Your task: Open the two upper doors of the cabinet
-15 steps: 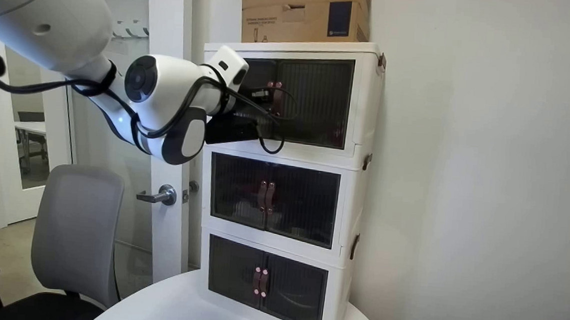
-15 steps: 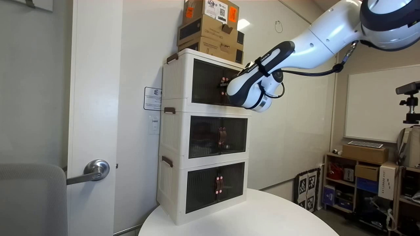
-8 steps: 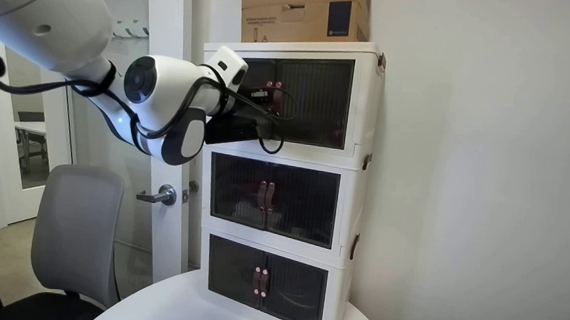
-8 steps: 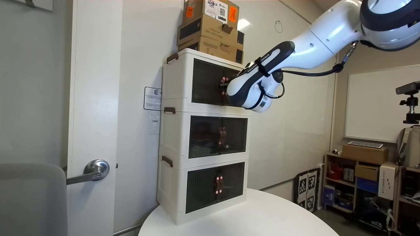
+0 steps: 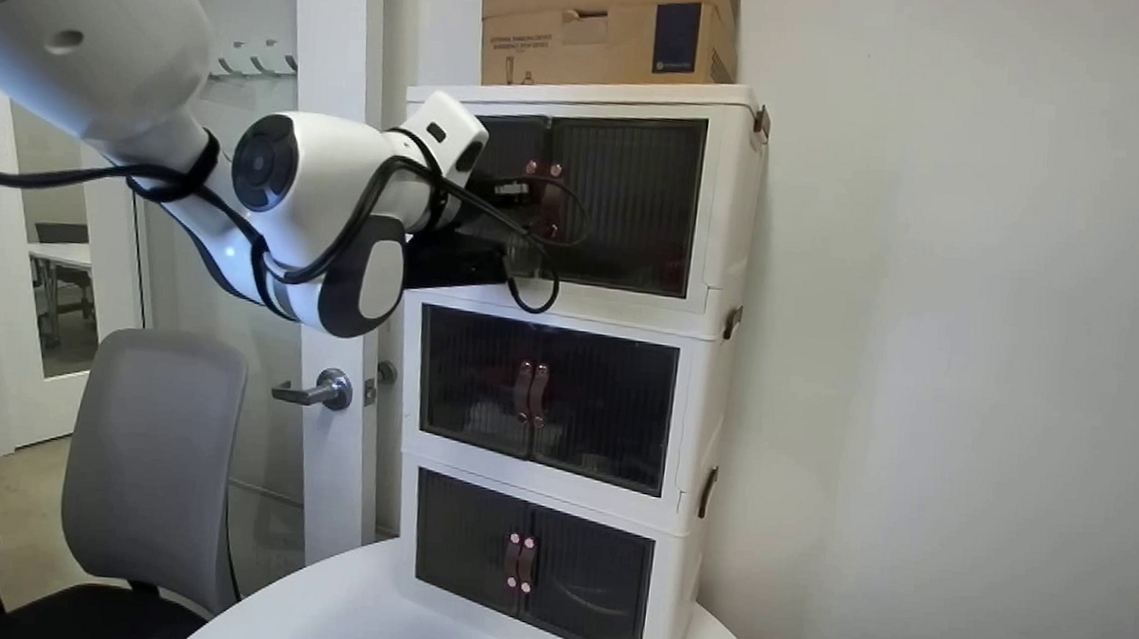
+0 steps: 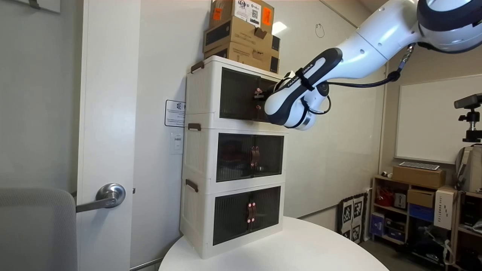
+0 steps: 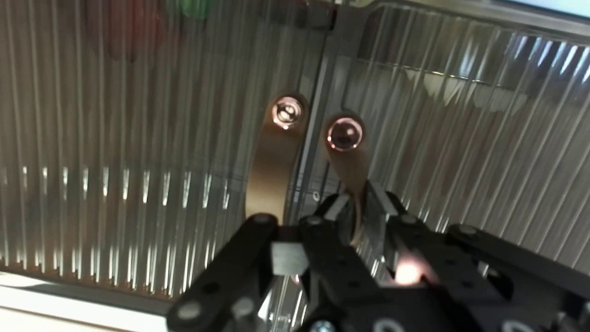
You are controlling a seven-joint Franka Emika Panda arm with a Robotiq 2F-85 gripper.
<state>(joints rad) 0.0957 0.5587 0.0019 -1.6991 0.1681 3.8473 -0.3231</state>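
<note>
- the white cabinet (image 5: pixel 728 205) is standing on a round white table (image 6: pixel 316 244), its three tiers sitting one above another.
- the two upper doors (image 5: pixel 627 208) are fronting the topmost tier, their dark, ribbed panels meeting at a middle seam.
- in the wrist view, the claw (image 7: pixel 359 203) is gripping one brown strap handle (image 7: pixel 351 161), pinching it between its two tips, and the strap is bending where it is being held.
- the door carrying that strap is still sitting shut along the seam.
- a second strap handle (image 7: pixel 272 170) is sitting just beside it, across the seam and outside the grip.
- in both exterior views the arm (image 6: pixel 361 56) is slanting down toward the cabinet front and hiding part of the upper doors.
- the middle doors (image 5: pixel 613 408) and the lowest doors (image 5: pixel 601 582) are sitting closed.
- brown cardboard boxes (image 6: pixel 244 34) are resting on top of the cabinet.
- a grey chair (image 5: pixel 154 451) is standing near the table.
</note>
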